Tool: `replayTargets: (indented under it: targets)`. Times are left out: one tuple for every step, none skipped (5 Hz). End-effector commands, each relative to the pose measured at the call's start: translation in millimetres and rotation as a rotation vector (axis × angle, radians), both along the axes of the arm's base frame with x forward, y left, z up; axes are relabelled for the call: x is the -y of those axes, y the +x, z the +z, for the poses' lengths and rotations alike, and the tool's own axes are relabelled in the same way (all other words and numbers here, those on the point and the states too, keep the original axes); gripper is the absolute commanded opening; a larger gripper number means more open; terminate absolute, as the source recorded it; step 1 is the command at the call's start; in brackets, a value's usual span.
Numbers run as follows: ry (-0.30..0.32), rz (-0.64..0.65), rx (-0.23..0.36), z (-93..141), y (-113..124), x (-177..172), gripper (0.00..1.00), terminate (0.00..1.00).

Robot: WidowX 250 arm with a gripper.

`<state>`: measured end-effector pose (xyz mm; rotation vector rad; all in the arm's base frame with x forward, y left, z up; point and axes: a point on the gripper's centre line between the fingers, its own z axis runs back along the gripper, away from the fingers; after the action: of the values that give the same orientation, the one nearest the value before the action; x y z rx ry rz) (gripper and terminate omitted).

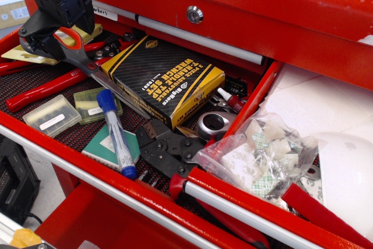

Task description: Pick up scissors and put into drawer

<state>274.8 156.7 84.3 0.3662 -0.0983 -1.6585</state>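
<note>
Black-and-yellow tap wrench set box (163, 80) lies angled mid-frame. Blue-capped marker (116, 133) rests in front of it, over a teal card (105, 148). Two clear plastic cases (52, 115) (92, 104) sit left of the marker. Red-handled pliers (46, 88) lie behind those cases. Black crimping tool (172, 151) is right of the marker. Chrome ratchet head (213, 124) and small red-capped bottle (232, 100) sit near the divider. Plastic bag of small parts (262, 158) lies on the narrower drawer's white sheets (315, 106). Keyed lock (194, 14) above.
</note>
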Motion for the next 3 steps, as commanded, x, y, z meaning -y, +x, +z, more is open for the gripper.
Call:
replayTargets:
  targets:
    - [-0.035, -0.038, 0.002, -12, 8, 1, 1.0, 0.0]
    - [-0.079, -0.024, -0.022, -27, 10, -1, 1.0, 0.0]
    - [-0.126, 0.0, -0.043, -51, 17, -5, 1.0, 0.0]
